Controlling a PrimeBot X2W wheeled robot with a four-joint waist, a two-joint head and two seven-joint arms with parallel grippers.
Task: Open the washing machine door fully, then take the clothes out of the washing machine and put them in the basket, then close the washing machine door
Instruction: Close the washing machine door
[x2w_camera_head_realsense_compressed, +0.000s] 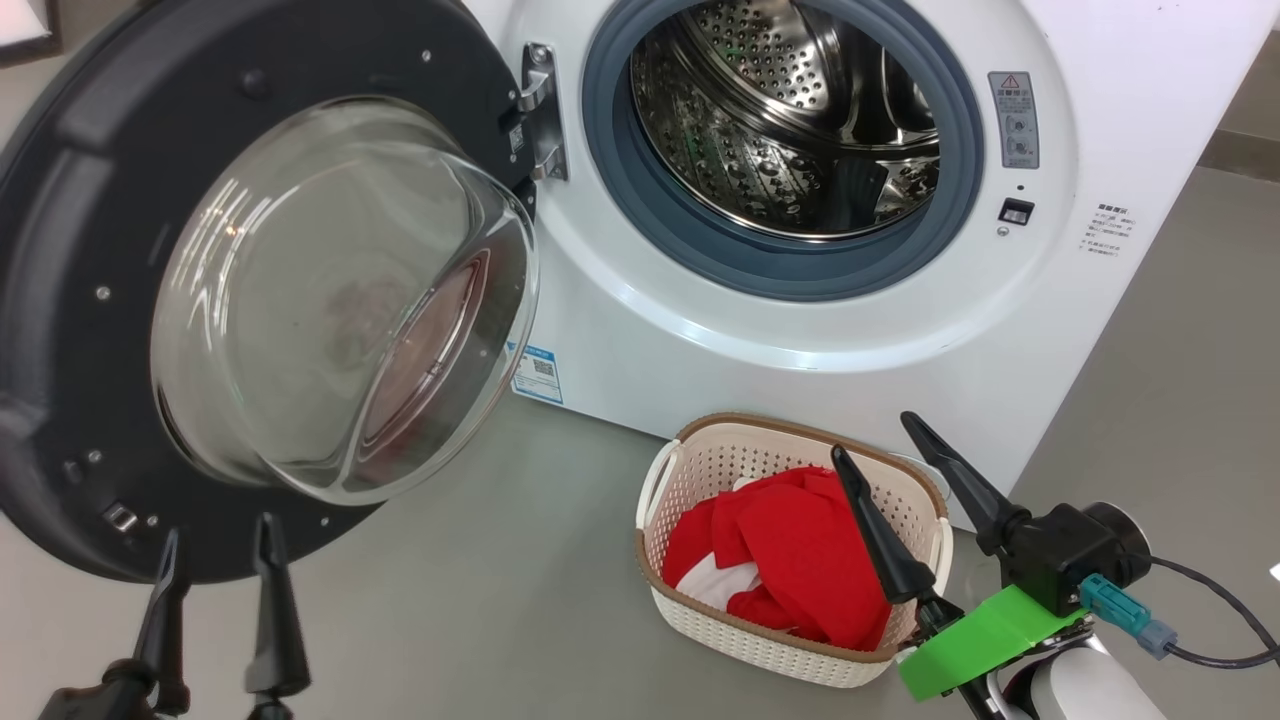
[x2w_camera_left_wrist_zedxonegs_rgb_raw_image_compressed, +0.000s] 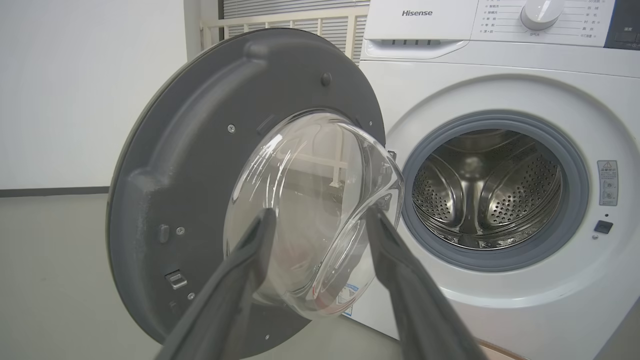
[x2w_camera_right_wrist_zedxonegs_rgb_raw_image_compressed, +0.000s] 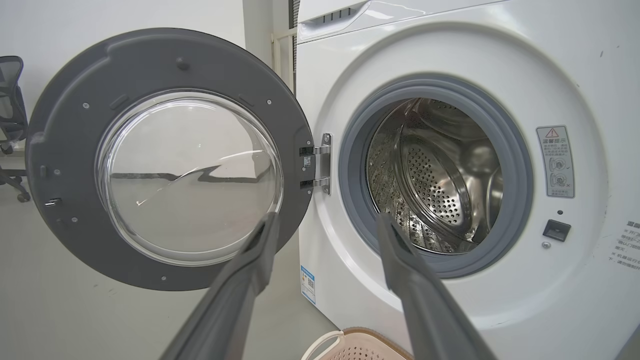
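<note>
The washing machine (x2w_camera_head_realsense_compressed: 830, 340) stands ahead with its steel drum (x2w_camera_head_realsense_compressed: 790, 110) bare inside. Its door (x2w_camera_head_realsense_compressed: 110, 250) hangs wide open to the left, the glass bowl (x2w_camera_head_realsense_compressed: 340, 300) bulging toward me. On the floor in front sits the cream basket (x2w_camera_head_realsense_compressed: 700, 470) holding the red clothes (x2w_camera_head_realsense_compressed: 790, 560). My left gripper (x2w_camera_head_realsense_compressed: 215, 540) is open below the door's lower rim, nothing between its fingers. My right gripper (x2w_camera_head_realsense_compressed: 870, 440) is open too, hovering above the basket's right side. In the left wrist view the door (x2w_camera_left_wrist_zedxonegs_rgb_raw_image_compressed: 200, 165) is close ahead; the right wrist view shows the door (x2w_camera_right_wrist_zedxonegs_rgb_raw_image_compressed: 65, 150) and drum (x2w_camera_right_wrist_zedxonegs_rgb_raw_image_compressed: 435, 175).
Grey floor (x2w_camera_head_realsense_compressed: 480, 590) spreads between the door and the basket. A cable (x2w_camera_head_realsense_compressed: 1220, 620) trails from my right wrist. An office chair (x2w_camera_right_wrist_zedxonegs_rgb_raw_image_compressed: 10, 115) stands far left by the wall. The machine's control dial (x2w_camera_left_wrist_zedxonegs_rgb_raw_image_compressed: 542, 12) is at the top.
</note>
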